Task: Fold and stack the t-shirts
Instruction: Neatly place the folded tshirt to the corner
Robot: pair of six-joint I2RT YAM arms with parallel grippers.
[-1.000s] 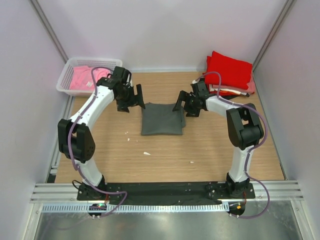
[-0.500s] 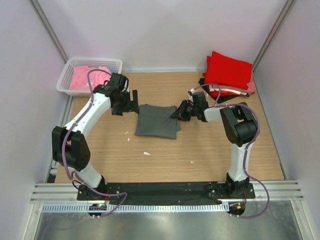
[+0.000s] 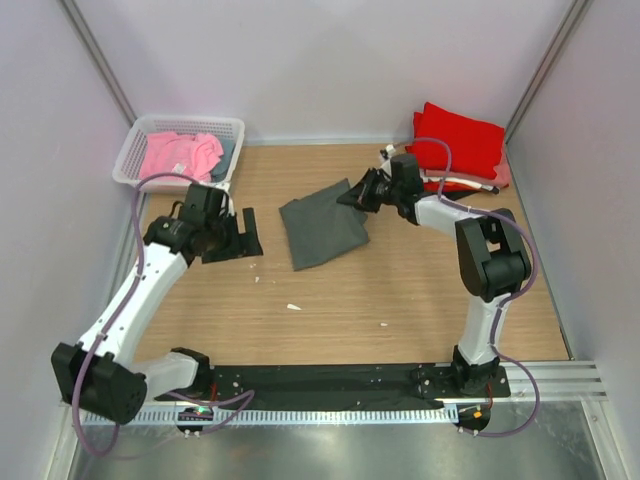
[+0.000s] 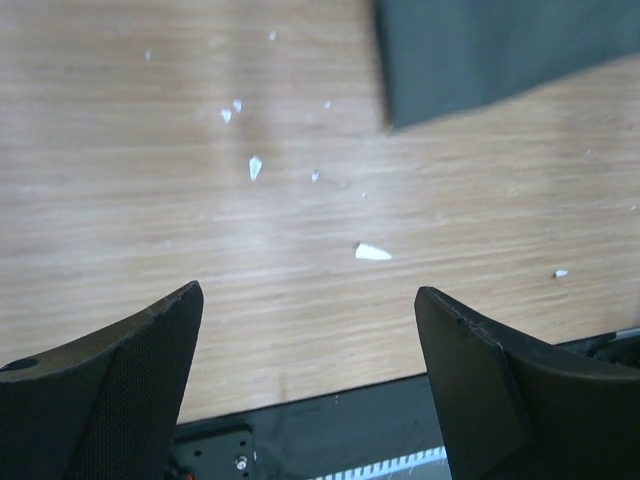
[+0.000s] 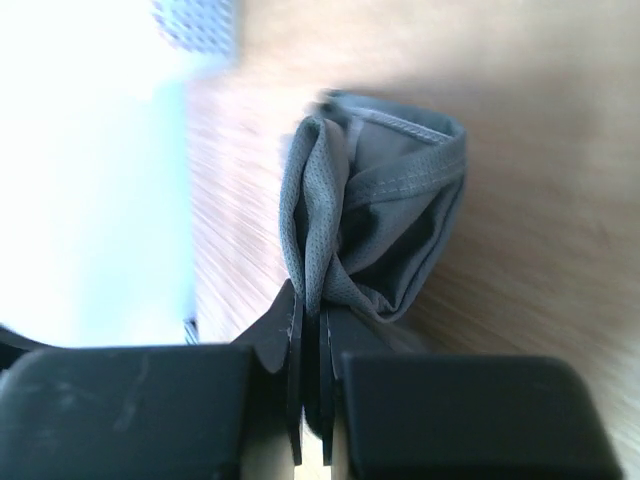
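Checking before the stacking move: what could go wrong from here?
1. The right jaws pinch only one bunched corner of the folded grey t-shirt; lifted from there, the fold could fall open.
2. The left jaws stand open, apart from the shirt, so nothing supports its other side.
3. The red stack lies close beyond the pinched corner; a careless carry could knock it.

My fingers (image 5: 276, 342) are pinched tight on a bunched fold of the dark grey t-shirt (image 5: 385, 200). The cloth stands up from between them, its stitched hem curling to the right. Wooden surface (image 5: 545, 250) underneath, blurred.
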